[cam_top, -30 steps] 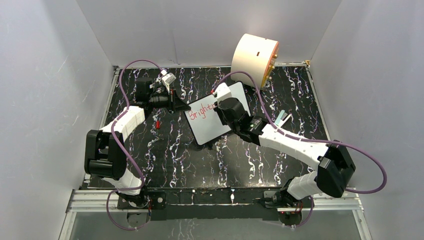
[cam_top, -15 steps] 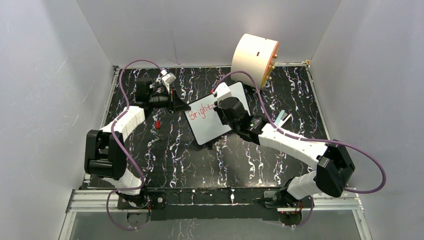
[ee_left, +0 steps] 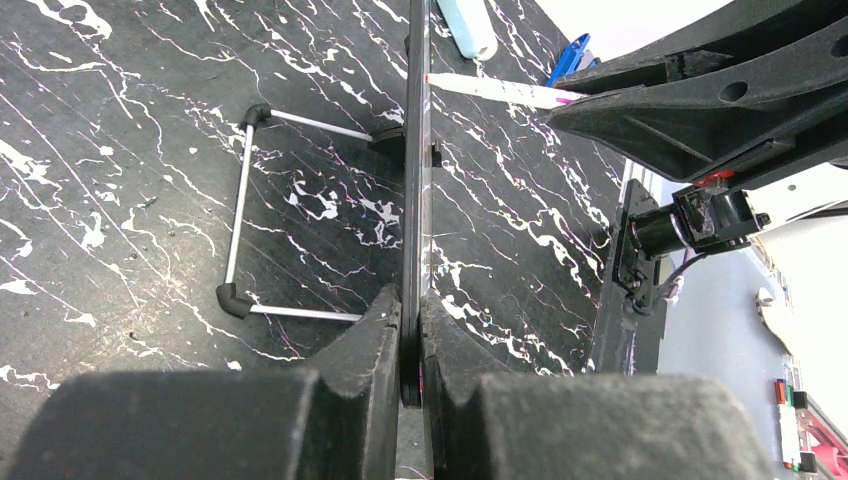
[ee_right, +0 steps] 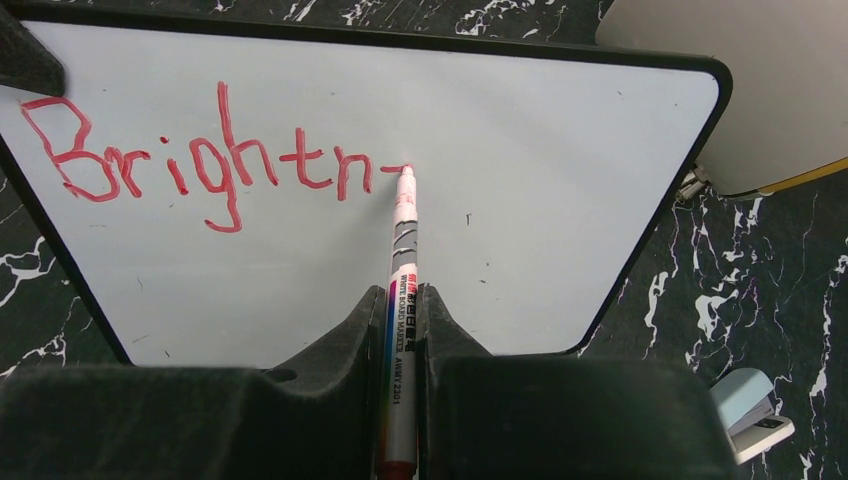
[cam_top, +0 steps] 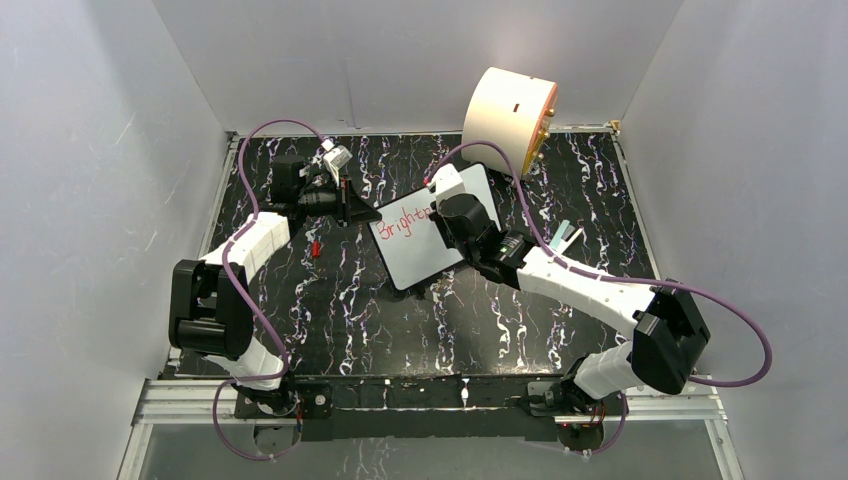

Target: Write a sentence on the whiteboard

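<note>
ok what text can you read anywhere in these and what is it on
"Brightn" with a short dash after it: red handwriting on the whiteboard.
"WHITE BOARD MARKER", as far as I can tell: small print on the marker barrel; the line beside it is too small to read.
Nothing else is legible.

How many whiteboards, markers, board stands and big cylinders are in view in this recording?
whiteboard: 1
red marker: 1
wire stand: 1
cream cylinder: 1
Total: 4
</note>
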Robot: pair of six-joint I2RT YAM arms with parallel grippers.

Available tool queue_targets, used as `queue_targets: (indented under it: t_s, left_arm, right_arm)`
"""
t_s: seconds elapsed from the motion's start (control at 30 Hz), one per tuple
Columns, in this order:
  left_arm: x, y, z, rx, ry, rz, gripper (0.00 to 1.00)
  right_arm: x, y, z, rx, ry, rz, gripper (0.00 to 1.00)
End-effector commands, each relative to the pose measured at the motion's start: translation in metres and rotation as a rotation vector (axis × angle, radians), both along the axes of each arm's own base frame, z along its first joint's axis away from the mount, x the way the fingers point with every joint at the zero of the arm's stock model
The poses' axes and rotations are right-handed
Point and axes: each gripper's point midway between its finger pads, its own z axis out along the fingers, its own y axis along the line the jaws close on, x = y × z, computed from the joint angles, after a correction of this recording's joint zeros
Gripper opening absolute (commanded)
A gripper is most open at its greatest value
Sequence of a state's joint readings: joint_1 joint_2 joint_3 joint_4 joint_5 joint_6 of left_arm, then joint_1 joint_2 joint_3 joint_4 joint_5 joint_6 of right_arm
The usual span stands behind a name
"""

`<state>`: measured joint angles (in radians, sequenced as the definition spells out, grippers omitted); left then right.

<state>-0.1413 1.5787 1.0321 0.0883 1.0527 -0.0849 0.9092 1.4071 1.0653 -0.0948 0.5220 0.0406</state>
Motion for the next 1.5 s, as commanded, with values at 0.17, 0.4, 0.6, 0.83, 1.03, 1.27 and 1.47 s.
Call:
queue_targets:
  t_s: [0.17,0.4,0.6,0.83,1.03,1.27,1.47]
  left_arm:
    - [-0.010,-0.003,-0.022,0.050,0.065,-0.009,0.00]
    - [-0.010,-0.003,-0.023,0.050,0.067,-0.009,0.00]
    - [-0.010,-0.003,-0.022,0.049,0.064,-0.009,0.00]
    - [-0.010,-0.003,-0.021,0.049,0.064,-0.009,0.00]
    - [-0.010,-0.003,-0.022,0.050,0.064,-0.008,0.00]
    - [-0.010,-0.003,-0.022,0.050,0.065,-0.008,0.00]
    - [-0.010,-0.003,-0.022,0.050,0.064,-0.009,0.00]
  right_arm:
    - [0.012,-0.003,0.028,0.051,-0.086,-0.041,0.00]
    - [0.014,0.001,0.034,0.059,-0.099,-0.029,0.00]
    - [0.014,0.007,0.035,0.065,-0.097,-0.007,0.00]
    - [0.012,0.012,0.036,0.075,-0.091,0.019,0.00]
    - [0.012,0.013,0.035,0.075,-0.087,0.029,0.00]
    - [0.008,0.016,0.032,0.078,-0.074,0.051,0.00]
    - [0.005,0.015,0.030,0.078,-0.064,0.059,0.00]
